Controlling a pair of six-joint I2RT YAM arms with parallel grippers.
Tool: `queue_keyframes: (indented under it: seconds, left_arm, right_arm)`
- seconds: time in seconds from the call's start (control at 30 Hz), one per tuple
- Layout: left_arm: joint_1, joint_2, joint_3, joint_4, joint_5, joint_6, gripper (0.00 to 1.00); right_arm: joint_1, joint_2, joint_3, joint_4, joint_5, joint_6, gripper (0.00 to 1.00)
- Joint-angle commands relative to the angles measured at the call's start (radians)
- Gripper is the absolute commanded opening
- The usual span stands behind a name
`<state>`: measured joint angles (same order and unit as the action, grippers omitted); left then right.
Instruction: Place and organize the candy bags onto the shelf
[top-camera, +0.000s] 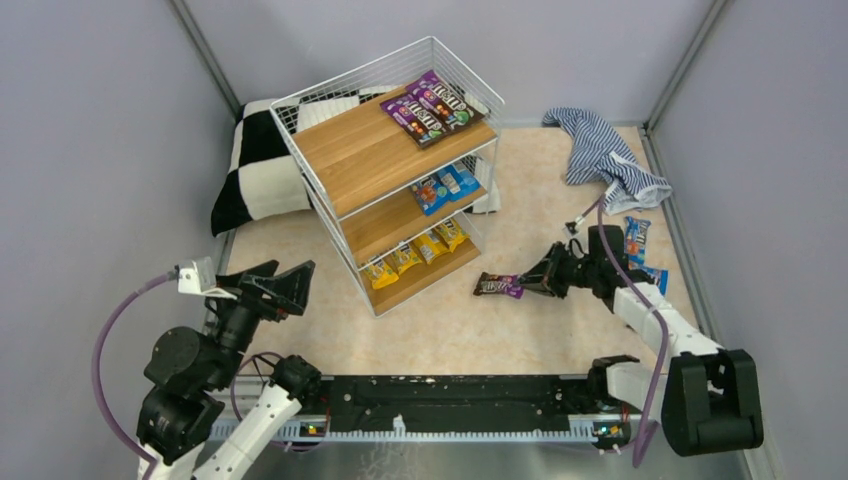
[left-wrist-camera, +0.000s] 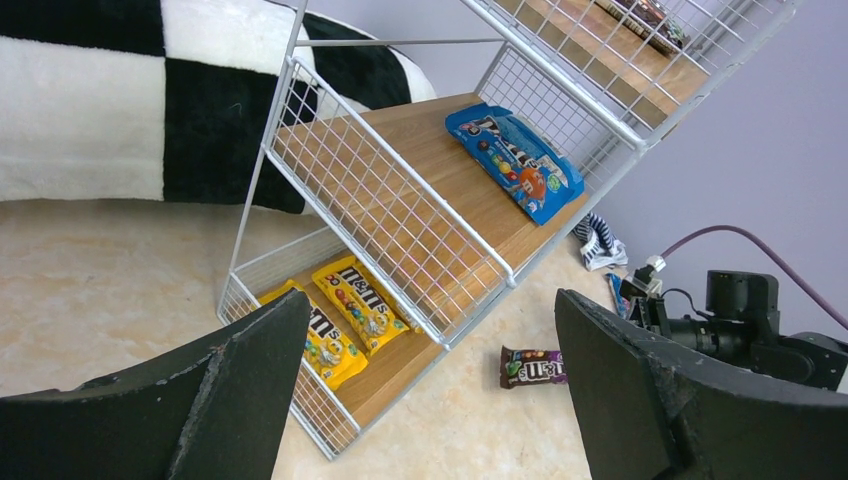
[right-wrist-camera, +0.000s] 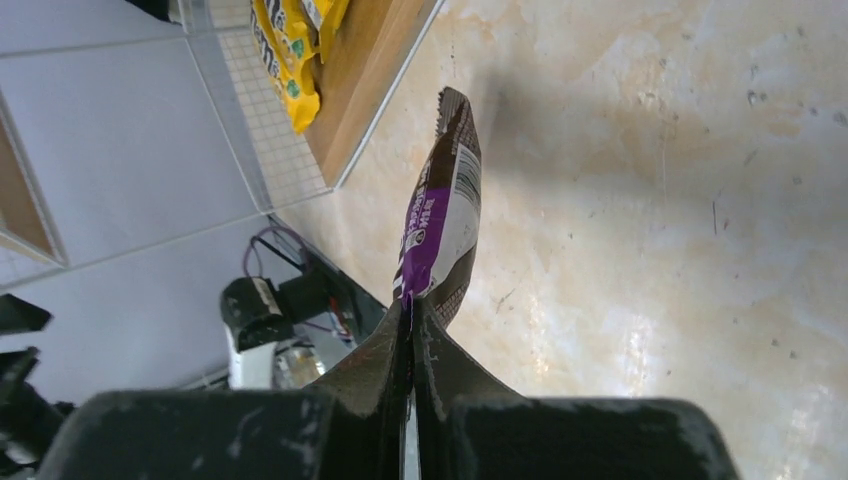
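Note:
The white wire shelf (top-camera: 330, 100) with wooden boards stands at centre back. Two purple candy bags (top-camera: 430, 105) lie on its top board, blue ones (top-camera: 445, 185) on the middle, yellow ones (top-camera: 415, 255) on the bottom. My right gripper (top-camera: 533, 281) is shut on the end of a purple candy bag (top-camera: 498, 286), held low over the floor right of the shelf; it also shows in the right wrist view (right-wrist-camera: 440, 220) and the left wrist view (left-wrist-camera: 531, 367). Two blue bags (top-camera: 637, 240) lie at right. My left gripper (top-camera: 285, 285) is open and empty, left of the shelf.
A black-and-white checkered cushion (top-camera: 250, 170) lies behind the shelf at left. A blue-white striped cloth (top-camera: 605, 160) lies at the back right. Grey walls close in both sides. A black rail (top-camera: 450, 395) runs along the near edge.

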<state>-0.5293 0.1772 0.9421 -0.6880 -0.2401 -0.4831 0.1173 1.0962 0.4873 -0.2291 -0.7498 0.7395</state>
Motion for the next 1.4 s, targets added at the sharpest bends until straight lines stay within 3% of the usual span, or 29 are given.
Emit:
queue_keyframes:
  seconds: [0.0, 0.13, 0.2, 0.27, 0.33, 0.5, 0.63, 0.77, 0.93, 1.03, 1.13, 1.23, 1.37]
  left_arm:
    - [-0.004, -0.006, 0.017, 0.028, 0.017, -0.011, 0.98]
    - [-0.004, -0.018, 0.039, 0.007, 0.006, -0.007, 0.98]
    - [-0.004, -0.023, 0.048, -0.002, 0.005, -0.006, 0.98]
    - [-0.004, -0.028, 0.051, -0.004, 0.008, -0.006, 0.98]
    - [-0.004, -0.028, 0.056, -0.010, 0.010, -0.006, 0.98]
    - [-0.005, -0.029, 0.051, -0.003, 0.007, 0.008, 0.98]
    - [-0.006, -0.023, 0.057, 0.006, 0.006, 0.027, 0.98]
    - [-0.006, -0.024, 0.058, 0.004, 0.002, 0.039, 0.98]
    - [-0.007, -0.026, 0.055, 0.002, 0.001, 0.040, 0.98]
    - [-0.007, -0.030, 0.049, 0.003, -0.002, 0.035, 0.98]
    - [-0.008, -0.029, 0.046, 0.002, 0.000, 0.034, 0.98]
    - [-0.009, -0.027, 0.051, -0.005, -0.005, 0.031, 0.98]
    - [-0.009, -0.033, 0.061, -0.024, -0.018, 0.024, 0.98]
  right_arm:
    - [-0.047, -0.071, 0.023, -0.046, -0.025, 0.202, 0.00]
    - [-0.097, -0.151, -0.031, 0.036, -0.049, 0.374, 0.00]
    - [-0.127, -0.201, -0.041, 0.091, -0.040, 0.374, 0.00]
    - [-0.142, -0.284, 0.005, 0.036, 0.045, 0.325, 0.00]
    - [-0.142, -0.361, 0.090, -0.071, 0.134, 0.270, 0.00]
    - [-0.142, -0.394, 0.299, -0.101, 0.139, 0.266, 0.00]
    - [-0.142, -0.415, 0.557, -0.172, 0.329, 0.172, 0.00]
    - [-0.142, -0.348, 0.771, -0.079, 0.364, 0.210, 0.00]
    - [-0.126, -0.194, 0.964, 0.126, 0.289, 0.458, 0.00]
    - [-0.018, -0.102, 1.087, 0.135, 0.381, 0.489, 0.00]
    - [0.200, -0.002, 1.203, 0.101, 0.535, 0.448, 0.00]
    - [0.431, 0.087, 1.257, 0.130, 0.683, 0.423, 0.00]
    - [0.640, 0.166, 1.269, 0.197, 0.911, 0.397, 0.00]
